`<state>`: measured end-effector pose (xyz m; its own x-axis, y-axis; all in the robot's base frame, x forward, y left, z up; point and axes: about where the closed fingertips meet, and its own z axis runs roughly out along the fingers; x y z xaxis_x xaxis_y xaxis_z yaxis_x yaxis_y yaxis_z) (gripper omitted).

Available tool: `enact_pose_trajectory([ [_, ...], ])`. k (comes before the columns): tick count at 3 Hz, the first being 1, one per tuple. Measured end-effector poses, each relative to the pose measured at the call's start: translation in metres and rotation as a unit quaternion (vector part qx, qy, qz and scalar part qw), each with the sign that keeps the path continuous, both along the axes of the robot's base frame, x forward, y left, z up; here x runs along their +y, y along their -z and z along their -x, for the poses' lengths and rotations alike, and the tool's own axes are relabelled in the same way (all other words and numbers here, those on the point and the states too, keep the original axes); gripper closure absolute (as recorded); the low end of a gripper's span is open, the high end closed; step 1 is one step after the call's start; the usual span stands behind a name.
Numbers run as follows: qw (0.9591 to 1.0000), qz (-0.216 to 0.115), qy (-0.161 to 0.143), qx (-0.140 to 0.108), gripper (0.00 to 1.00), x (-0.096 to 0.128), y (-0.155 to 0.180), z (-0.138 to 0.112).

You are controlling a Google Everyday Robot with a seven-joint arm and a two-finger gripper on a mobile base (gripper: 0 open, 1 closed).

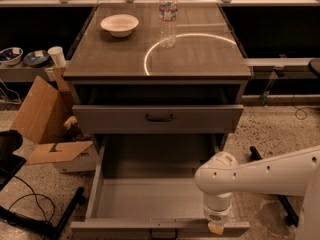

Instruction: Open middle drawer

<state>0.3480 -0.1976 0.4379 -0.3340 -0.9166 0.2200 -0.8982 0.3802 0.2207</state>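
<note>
End effector (216,228) at front rim, middle drawer (145,200) pulled out (grip state unclear)

Cabinet top (200,59) w/ bowl (119,24), bottle (168,18); gripper (216,227) low front-R.

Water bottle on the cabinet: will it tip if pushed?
The water bottle stands tall and narrow, so a high push may tip it. Clear plastic suggests lightness. The gripper is at the front of the open middle drawer.
</note>
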Motion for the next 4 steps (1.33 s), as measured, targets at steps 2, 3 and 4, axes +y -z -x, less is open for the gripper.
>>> enact_pose_trajectory([
  [2,0.9997,-0.003,-0.001,-0.024,0.13,-0.006,-0.011,-0.001],
  [3,0.9986,0.011,-0.028,-0.044,0.00,-0.022,-0.055,0.003],
  [4,0.9932,0.019,-0.069,-0.092,0.00,-0.039,-0.126,0.003],
])
